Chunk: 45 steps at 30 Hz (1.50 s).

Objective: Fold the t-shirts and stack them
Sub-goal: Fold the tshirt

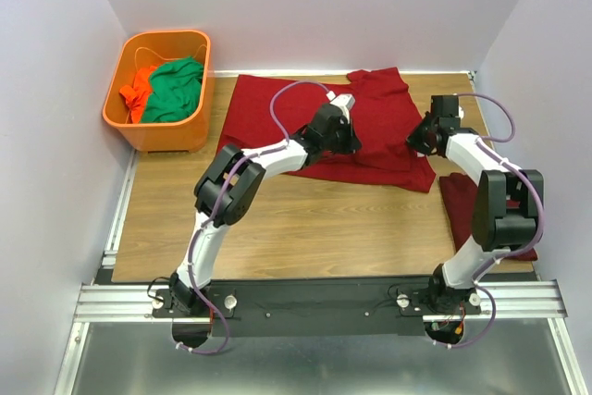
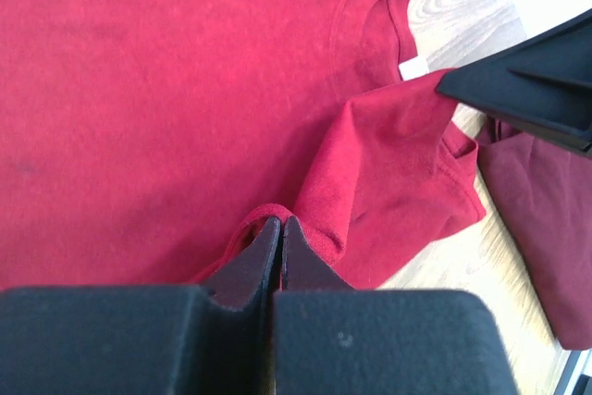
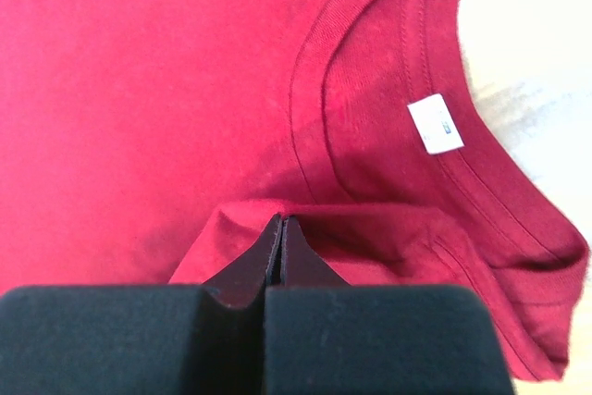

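A maroon t-shirt lies spread on the far part of the table, its neck with the white label toward the right. My left gripper is shut on a raised fold of the shirt's near edge, seen in the left wrist view. My right gripper is shut on another fold of the same shirt near the collar. Its black finger also shows in the left wrist view. A second maroon t-shirt lies folded at the table's right edge, partly under the right arm.
An orange basket stands at the back left, holding a green garment and a bright orange garment. White walls close in the table on three sides. Bare wooden tabletop lies in front of the spread shirt.
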Each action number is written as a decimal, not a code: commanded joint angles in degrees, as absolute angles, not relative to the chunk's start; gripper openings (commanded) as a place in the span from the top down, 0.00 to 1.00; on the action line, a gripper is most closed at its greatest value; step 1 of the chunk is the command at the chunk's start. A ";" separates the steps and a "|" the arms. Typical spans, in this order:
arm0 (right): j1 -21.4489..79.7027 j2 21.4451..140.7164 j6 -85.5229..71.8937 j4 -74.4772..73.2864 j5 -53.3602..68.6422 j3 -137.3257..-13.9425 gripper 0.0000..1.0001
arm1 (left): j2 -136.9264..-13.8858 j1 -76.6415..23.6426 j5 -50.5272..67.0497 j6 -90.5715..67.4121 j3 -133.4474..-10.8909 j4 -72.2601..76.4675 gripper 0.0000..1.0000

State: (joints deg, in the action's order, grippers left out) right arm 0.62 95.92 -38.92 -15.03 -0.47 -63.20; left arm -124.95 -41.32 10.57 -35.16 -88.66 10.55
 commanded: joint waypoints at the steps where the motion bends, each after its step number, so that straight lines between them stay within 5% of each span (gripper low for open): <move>1: 0.18 97.82 -38.76 -14.33 0.53 -66.44 0.99 | -126.82 -40.69 12.83 -35.07 -91.84 9.93 0.97; 11: 0.26 102.39 -39.11 -13.80 0.26 -69.34 0.99 | -131.39 -39.03 15.12 -35.24 -97.90 8.88 0.94; 14: -0.95 103.53 -39.11 -13.71 0.26 -69.78 0.98 | -132.19 -38.67 15.73 -34.98 -99.22 8.70 0.78; 17: -1.49 104.41 -39.11 -13.62 -1.04 -70.14 0.79 | -131.93 -38.32 16.08 -34.46 -99.23 9.05 0.62; 22: -2.72 103.98 -38.85 -13.62 -0.62 -70.93 0.47 | -127.80 -36.13 16.61 -35.42 -95.63 11.16 0.58; 24: -2.72 101.88 -39.02 -13.71 -0.35 -70.32 0.27 | -122.11 -34.72 14.60 -37.61 -91.86 10.12 0.58; 34: -0.70 90.45 -43.67 -13.01 4.31 -55.91 0.26 | -101.35 -26.55 -7.55 -48.60 -68.40 -3.95 0.58; 45: -0.62 89.30 -47.02 -10.72 0.88 -49.22 0.22 | -105.90 -19.43 -14.06 -49.04 -72.24 -13.00 0.59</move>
